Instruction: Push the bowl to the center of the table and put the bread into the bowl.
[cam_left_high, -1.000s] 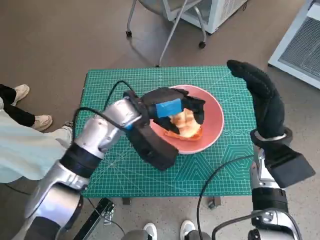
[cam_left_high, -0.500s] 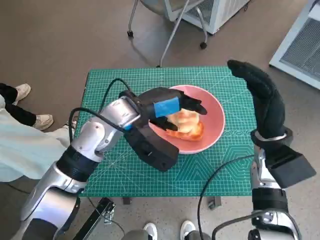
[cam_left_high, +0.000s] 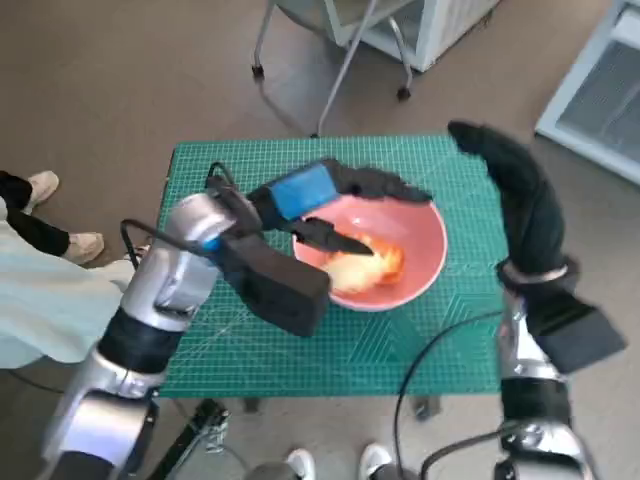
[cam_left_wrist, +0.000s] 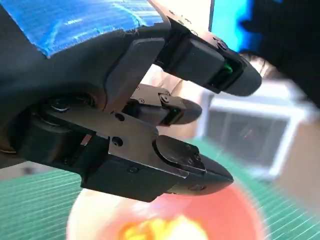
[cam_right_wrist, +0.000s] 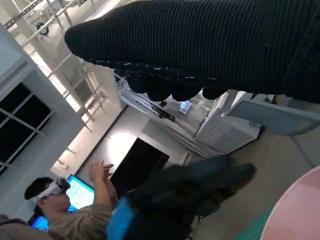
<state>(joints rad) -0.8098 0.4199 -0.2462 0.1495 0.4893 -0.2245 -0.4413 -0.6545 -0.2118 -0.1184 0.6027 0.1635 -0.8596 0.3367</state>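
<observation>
Bread (cam_left_high: 363, 268) now loose in bowl (cam_left_high: 425, 240), left hand (cam_left_high: 335, 195) off.

The right hand (cam_right_wrist: 210, 50) in its black knitted glove lies as a wide dark band across the top of the picture. Nothing is in it. Below it, a bit blurry, is the left hand (cam_right_wrist: 185, 197), dark with a patch of blue tape near its wrist. In one corner you can see a small piece of the pink bowl (cam_right_wrist: 295, 210) rim, and beside it a little green table (cam_right_wrist: 252, 227) mat. Far back, a person (cam_right_wrist: 65, 210) holds one hand up in front of a bright blue screen (cam_right_wrist: 80, 192).
</observation>
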